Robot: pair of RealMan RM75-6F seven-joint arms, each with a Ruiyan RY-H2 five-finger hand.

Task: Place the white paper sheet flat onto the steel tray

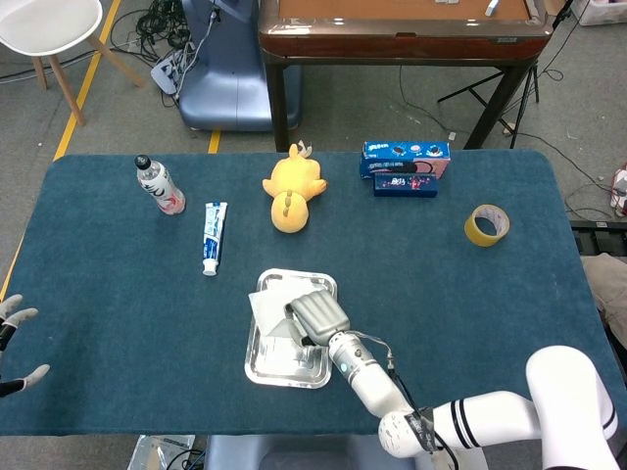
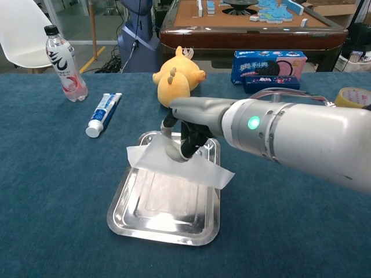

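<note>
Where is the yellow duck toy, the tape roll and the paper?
yellow duck toy (image 1: 290, 191), head view, its body.
tape roll (image 1: 486, 225), head view, its ring.
paper (image 2: 200, 172), chest view, bare right part.

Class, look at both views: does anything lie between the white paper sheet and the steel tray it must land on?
Nothing visible does. The right robot hand holds the white paper sheet just above the rectangular steel tray, whose bed looks bare.
</note>
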